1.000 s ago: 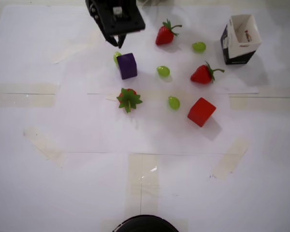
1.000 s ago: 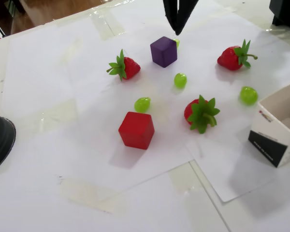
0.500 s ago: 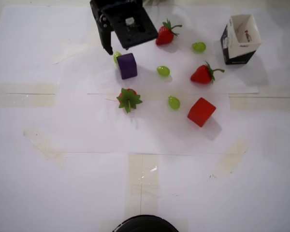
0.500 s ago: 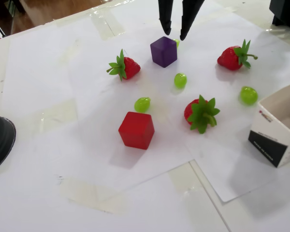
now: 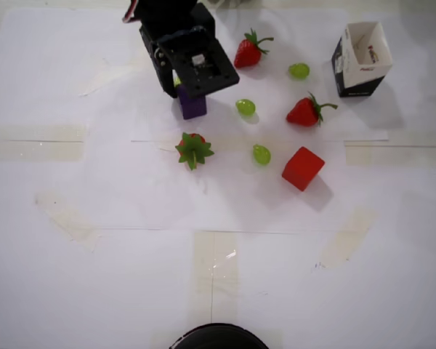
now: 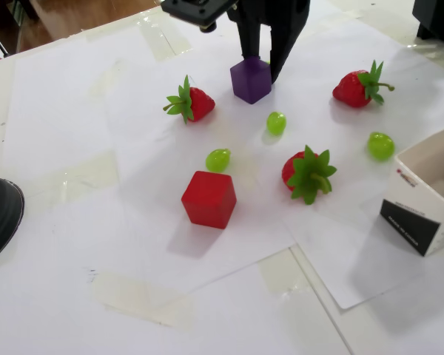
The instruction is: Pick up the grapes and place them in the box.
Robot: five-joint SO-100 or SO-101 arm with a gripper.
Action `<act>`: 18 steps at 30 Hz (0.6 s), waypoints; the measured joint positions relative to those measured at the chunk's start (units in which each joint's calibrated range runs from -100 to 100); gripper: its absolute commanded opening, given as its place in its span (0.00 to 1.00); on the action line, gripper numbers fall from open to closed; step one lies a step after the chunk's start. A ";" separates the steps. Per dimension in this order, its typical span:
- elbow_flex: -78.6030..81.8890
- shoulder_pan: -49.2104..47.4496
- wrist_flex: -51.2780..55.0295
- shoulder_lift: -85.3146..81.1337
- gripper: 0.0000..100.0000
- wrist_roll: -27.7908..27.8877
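The gripper [image 6: 260,65] hangs open over the far side of the purple cube [image 6: 251,80], one finger at the cube's top left, the other down its right edge, holding nothing visible. It appears to be going for the grape [image 5: 176,82] wedged against that cube, of which only a green sliver shows in the overhead view. To take it cleanly, the fingers should straddle the grape alone and close gently, since the glossy oval could squirt sideways or the cube get pinched too. Three other grapes [image 6: 276,123] lie loose on the paper among the strawberries [image 6: 193,103] and the red cube [image 6: 209,198]. The box [image 6: 429,194] stands open and empty-looking well to the right in the fixed view, cut off by the frame edge. The arm hides the target grape in the fixed view, so contact cannot be judged.
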 measured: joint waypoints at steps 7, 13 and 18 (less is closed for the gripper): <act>-0.36 1.50 2.21 0.00 0.01 -0.20; -2.99 2.77 8.30 -0.82 0.01 0.59; -9.41 2.70 19.13 -8.36 0.01 0.10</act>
